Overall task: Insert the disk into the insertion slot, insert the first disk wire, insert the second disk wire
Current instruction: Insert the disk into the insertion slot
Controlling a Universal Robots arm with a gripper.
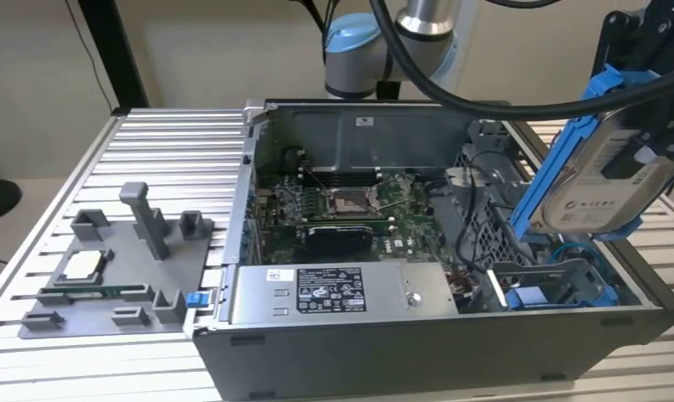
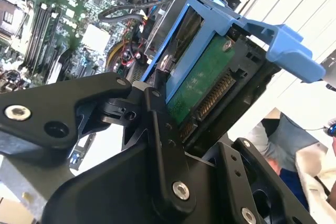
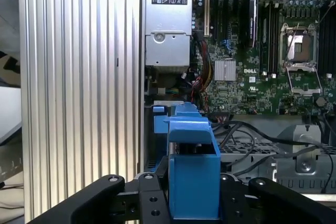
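Observation:
The disk [image 1: 599, 180], silver-grey with a white label in a blue carrier frame, hangs tilted above the open computer case's side on the exterior view's right. My gripper [image 1: 640, 151] is shut on it from above. In the second wrist view the disk's green circuit board [image 2: 202, 85] and connector face the camera between black fingers [image 2: 157, 124]. In the first wrist view the blue carrier [image 3: 192, 166] sits between the fingers. The insertion slot [image 1: 551, 283], a grey metal bay with blue fittings, lies below the disk with nothing in it. Black wires [image 1: 470, 213] lie loose beside the bay.
The grey labelled power-supply box [image 1: 314, 293] and the green motherboard [image 1: 337, 205] fill the case. A grey fixture tray [image 1: 113, 268] sits on the ribbed metal table [image 1: 169, 142] at the exterior view's left. A person [image 2: 286, 145] is beyond the table in the second wrist view.

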